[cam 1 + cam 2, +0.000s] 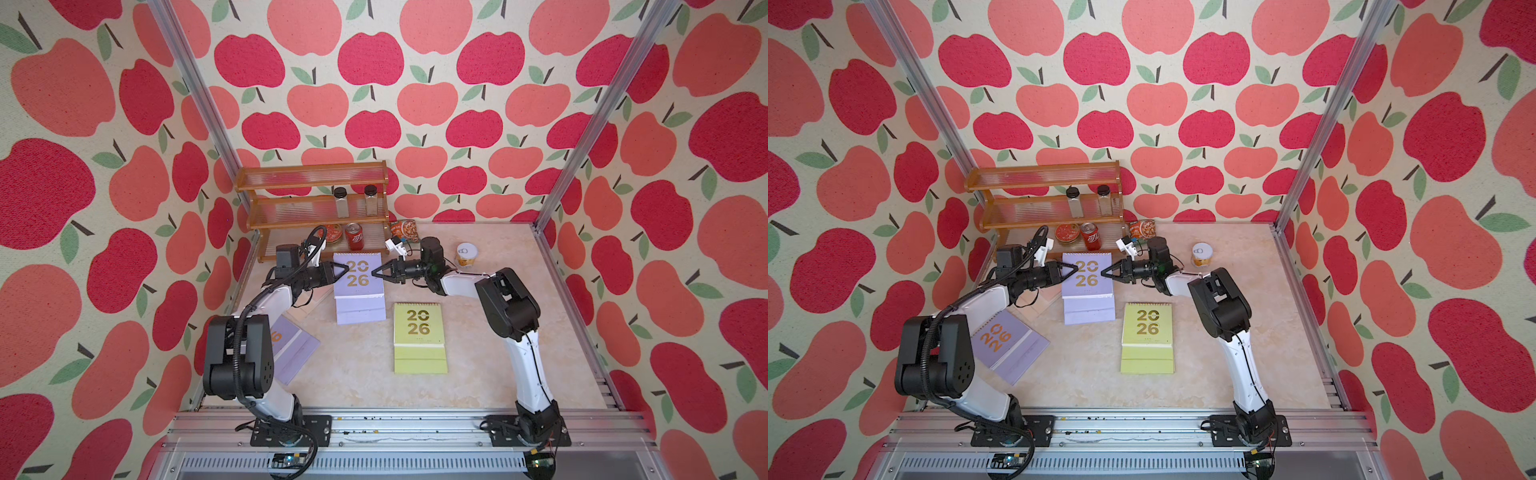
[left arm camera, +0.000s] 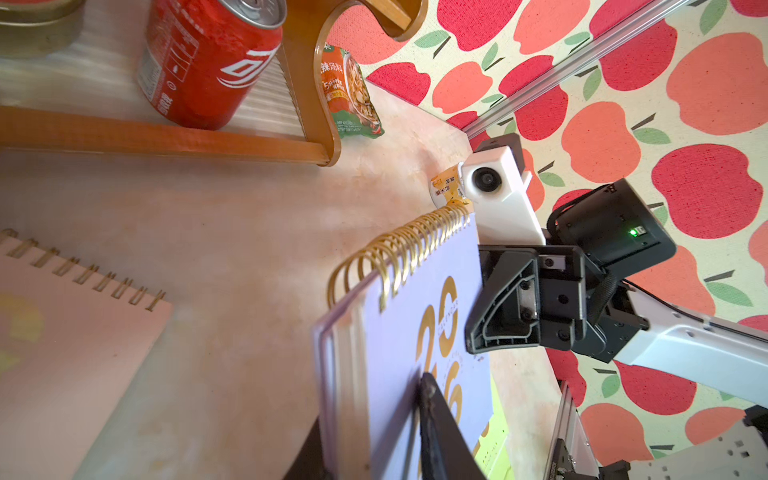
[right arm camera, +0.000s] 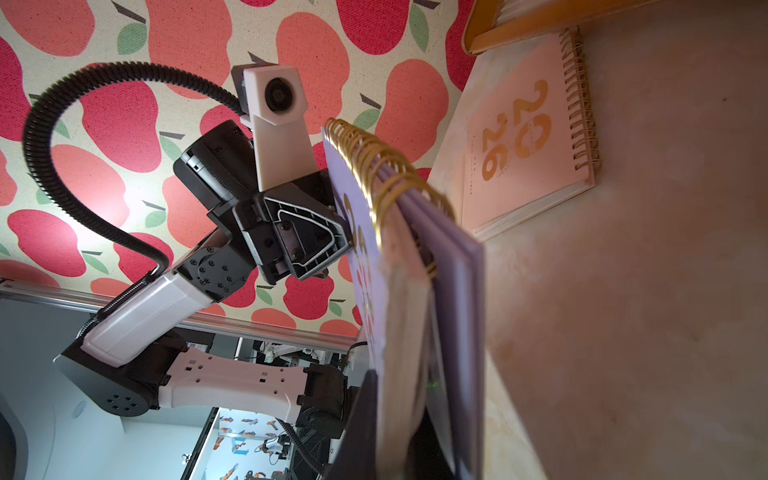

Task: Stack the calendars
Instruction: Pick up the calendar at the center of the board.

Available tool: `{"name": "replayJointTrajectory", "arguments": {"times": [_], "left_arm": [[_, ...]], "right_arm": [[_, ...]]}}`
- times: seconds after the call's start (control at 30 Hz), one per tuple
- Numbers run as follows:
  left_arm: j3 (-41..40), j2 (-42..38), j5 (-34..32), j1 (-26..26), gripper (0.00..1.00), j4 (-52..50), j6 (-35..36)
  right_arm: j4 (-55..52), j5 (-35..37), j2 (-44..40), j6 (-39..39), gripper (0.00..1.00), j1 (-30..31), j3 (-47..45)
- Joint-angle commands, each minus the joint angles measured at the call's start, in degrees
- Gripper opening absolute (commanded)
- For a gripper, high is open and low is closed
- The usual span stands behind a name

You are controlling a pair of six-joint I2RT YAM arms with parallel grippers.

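Everywhere apple-print walls, marbled tbl

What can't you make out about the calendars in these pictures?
- Pink calendar: both top views, mostly under the left arm.
- Angled lilac calendar: in a top view, its digits partly behind the left arm's elbow.
- Yellow-green calendar: whether another lies beneath, hidden by its own cover.

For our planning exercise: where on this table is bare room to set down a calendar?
Bare: the marbled tabletop at front middle, between the flat yellow-green spiral calendar and the angled lilac calendar. Crowded: back left, where the left hand and right hand grip a raised lilac calendar by the pink calendar and wooden shelf.
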Motion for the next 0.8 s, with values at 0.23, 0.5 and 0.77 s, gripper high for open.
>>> {"name": "replayJointTrajectory", "arguments": {"times": [0.23,0.5,0.77], "left_arm": [[3.5,-2.7,9.1,-1.6,0.0,-2.2,0.7],[3.5,-6.7,13.7,1.4,0.0,1.7,-3.4],[4.3,-7.9,14.8,2.1,0.0,0.3,-3.0]], "right_arm": [[-5.8,0.8,-2.6,-5.3,0.0,1.2,1.0],[-19.5,3.4,-7.8,-17.2,0.14,1.1,0.6],[-23.5,4.8,-11.9,-20.8,0.42,-0.7,-0.8]]}}
